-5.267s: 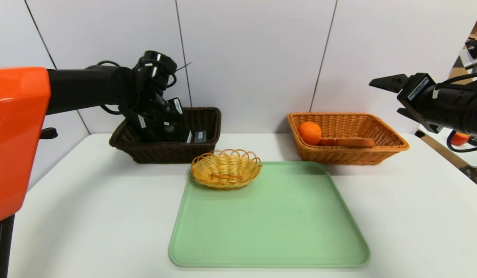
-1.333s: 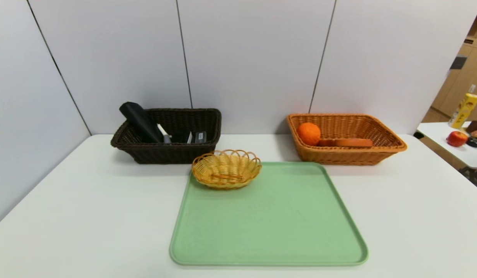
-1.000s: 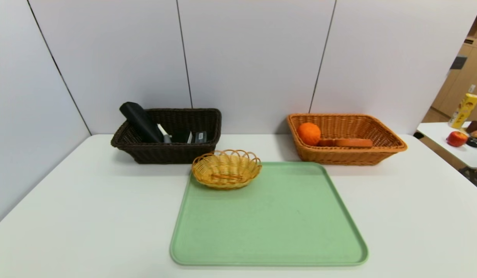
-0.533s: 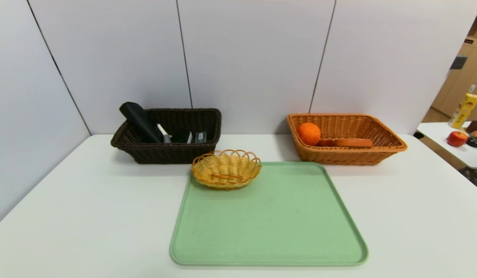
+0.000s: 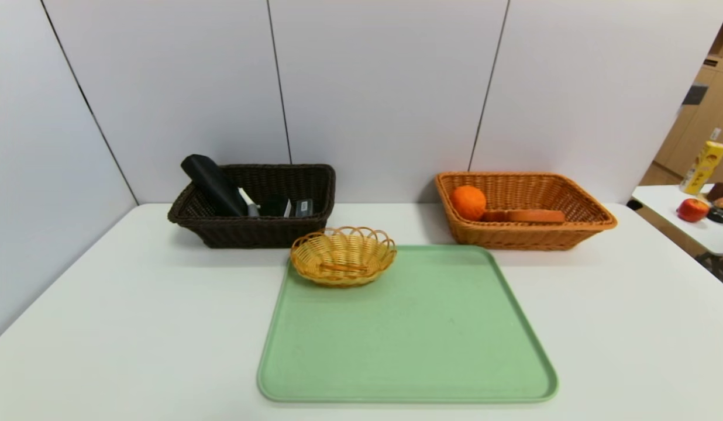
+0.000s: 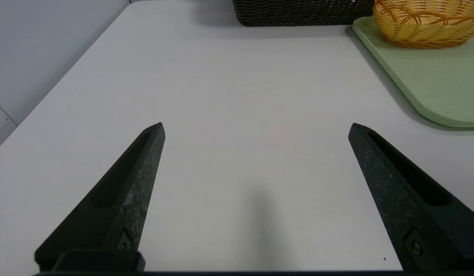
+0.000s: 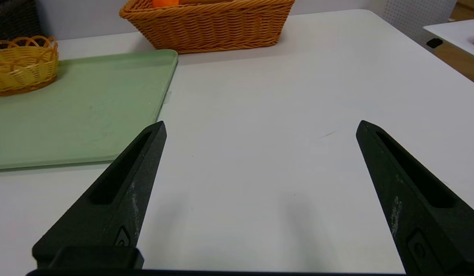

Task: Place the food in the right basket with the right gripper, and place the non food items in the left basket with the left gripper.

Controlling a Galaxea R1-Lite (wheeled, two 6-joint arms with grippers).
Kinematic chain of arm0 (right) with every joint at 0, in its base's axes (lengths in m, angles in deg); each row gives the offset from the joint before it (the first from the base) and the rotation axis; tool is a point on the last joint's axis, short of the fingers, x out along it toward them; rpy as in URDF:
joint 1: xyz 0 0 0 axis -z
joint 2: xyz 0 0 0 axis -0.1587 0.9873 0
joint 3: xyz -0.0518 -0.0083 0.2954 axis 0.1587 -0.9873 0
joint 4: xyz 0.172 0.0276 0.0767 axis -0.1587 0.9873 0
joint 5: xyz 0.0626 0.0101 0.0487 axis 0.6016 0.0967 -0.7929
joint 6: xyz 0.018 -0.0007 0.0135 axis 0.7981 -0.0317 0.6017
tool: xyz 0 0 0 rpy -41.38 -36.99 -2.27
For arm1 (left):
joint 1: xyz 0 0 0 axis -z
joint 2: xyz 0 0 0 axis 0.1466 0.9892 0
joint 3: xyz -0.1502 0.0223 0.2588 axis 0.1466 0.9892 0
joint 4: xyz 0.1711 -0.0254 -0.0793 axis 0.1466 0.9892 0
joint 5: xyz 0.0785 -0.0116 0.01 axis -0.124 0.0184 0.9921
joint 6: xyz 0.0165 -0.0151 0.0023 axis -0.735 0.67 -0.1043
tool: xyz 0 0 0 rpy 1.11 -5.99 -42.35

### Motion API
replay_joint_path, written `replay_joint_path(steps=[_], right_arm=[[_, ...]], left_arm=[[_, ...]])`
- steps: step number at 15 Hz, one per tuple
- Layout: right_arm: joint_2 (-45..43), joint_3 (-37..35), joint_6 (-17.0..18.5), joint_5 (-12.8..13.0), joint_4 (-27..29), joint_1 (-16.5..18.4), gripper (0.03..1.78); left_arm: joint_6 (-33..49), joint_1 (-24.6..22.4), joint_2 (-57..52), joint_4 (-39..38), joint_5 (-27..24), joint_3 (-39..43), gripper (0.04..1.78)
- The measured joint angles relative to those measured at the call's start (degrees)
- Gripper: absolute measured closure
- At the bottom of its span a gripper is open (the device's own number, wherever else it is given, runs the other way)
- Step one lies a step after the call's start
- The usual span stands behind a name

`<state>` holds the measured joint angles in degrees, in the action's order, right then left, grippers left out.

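The food, an orange [image 5: 468,202] and a bread slice [image 5: 536,216], lies in the orange-tan right basket [image 5: 589,225]. The dark brown left basket [image 5: 244,234] holds the non food items: a black pouch [image 5: 214,184] leaning on its left wall, a grey case with a barcode [image 5: 303,207] and a white piece [image 5: 248,202]. Neither arm shows in the head view. My left gripper [image 6: 256,128] hovers open and empty over bare table on the near left. My right gripper [image 7: 260,126] hovers open and empty over bare table on the near right.
A green tray [image 5: 408,339] lies mid-table with a small yellow scalloped basket [image 5: 343,256] on its far left corner. A side table at the far right carries a red apple [image 5: 692,209] and a yellow carton [image 5: 702,166]. Wall panels stand behind the baskets.
Over the last second nothing has moved. About five seconds ago the left arm was over the dark basket and the right arm was raised at the right; both have since drawn back out of the head view.
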<state>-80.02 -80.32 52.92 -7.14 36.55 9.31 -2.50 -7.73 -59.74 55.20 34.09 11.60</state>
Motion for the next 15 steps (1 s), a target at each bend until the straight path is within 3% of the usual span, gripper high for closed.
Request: replay_joint_path(steps=[15], right_arm=[[0.0, 0.0, 0.8, 0.1, 0.0, 0.0, 0.1]], left_arm=[[0.0, 0.0, 0.0, 0.0, 0.0, 0.0, 0.13]])
